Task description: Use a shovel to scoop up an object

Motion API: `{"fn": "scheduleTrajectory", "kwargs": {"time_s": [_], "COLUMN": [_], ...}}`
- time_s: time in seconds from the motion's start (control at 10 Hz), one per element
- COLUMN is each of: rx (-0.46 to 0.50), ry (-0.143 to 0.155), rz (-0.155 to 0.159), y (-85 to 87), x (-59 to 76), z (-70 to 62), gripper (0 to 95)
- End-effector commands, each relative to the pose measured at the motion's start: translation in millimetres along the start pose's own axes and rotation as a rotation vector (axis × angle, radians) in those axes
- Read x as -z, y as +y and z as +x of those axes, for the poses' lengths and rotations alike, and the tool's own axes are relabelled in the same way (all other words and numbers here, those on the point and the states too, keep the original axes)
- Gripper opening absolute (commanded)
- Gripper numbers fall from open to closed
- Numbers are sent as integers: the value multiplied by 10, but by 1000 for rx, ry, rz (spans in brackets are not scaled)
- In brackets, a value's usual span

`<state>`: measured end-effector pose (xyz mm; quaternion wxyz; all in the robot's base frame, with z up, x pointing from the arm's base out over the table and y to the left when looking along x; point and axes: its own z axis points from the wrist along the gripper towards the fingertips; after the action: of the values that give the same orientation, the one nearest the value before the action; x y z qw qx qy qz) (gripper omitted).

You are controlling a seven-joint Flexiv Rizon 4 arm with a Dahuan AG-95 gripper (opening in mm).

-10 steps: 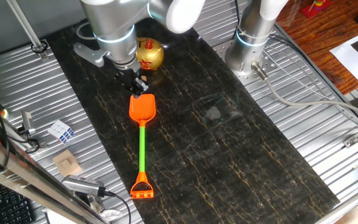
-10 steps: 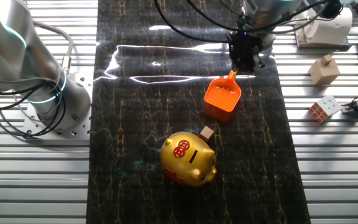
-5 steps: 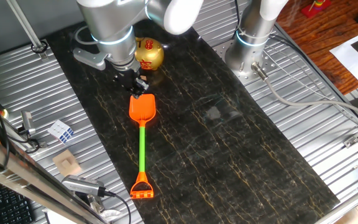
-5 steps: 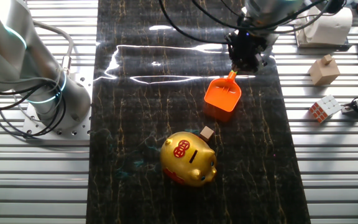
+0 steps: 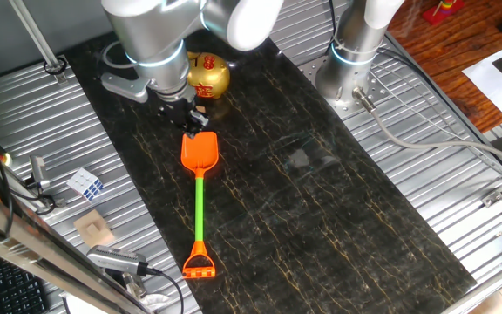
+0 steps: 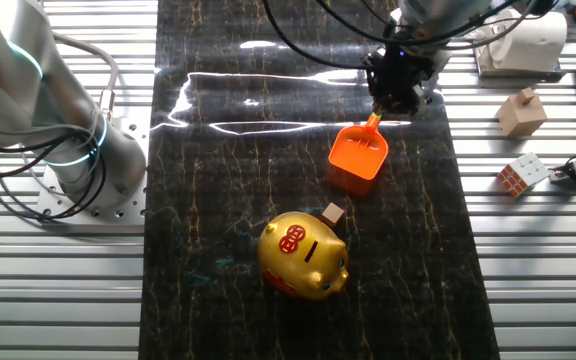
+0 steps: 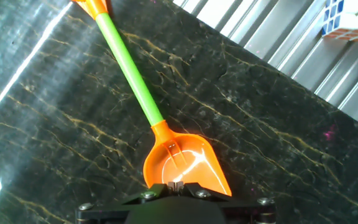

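The shovel lies flat on the dark mat, with its orange blade [image 5: 200, 153], green shaft [image 5: 200, 205] and orange D-handle [image 5: 198, 263]. In the hand view the blade [image 7: 185, 163] is directly below and the shaft [image 7: 129, 68] runs up and to the left. The gold piggy figurine [image 5: 208, 76] stands just beyond the blade tip; it also shows in the other fixed view [image 6: 304, 254]. My gripper [image 5: 196, 125] hovers over the blade's front end with the fingers pressed together [image 7: 178, 185] and nothing visible between them. It also shows in the other fixed view [image 6: 396, 100].
A small tan cube [image 6: 334, 213] lies between the pig and the blade [image 6: 358, 150]. A puzzle cube [image 5: 84, 183] and a tan wooden block [image 5: 93, 228] sit on the ribbed metal beside the mat. A second arm's base [image 5: 353, 65] stands at the far side.
The gripper has turned slightly in place, still over the blade. The shovel and the pig have not moved.
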<state>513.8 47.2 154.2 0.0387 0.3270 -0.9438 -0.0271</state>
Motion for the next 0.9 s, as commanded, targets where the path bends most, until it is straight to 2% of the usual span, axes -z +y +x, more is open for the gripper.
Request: {"fn": "scheduleTrajectory", "kwargs": {"time_s": [0.1, 0.3, 0.5, 0.6, 0.7, 0.9], "rx": [2, 9, 62, 69, 82, 96], "ry": [-6, -5, -5, -4, -12, -24], "rz": [1, 7, 3, 4, -2, -9], "y": [31, 100, 165, 182, 229, 285], "x": [-70, -186, -292, -321, -428, -570], "z": [-196, -487, -746, -797, -918, -1036], "gripper": [0, 0, 0, 0, 190, 190]}}
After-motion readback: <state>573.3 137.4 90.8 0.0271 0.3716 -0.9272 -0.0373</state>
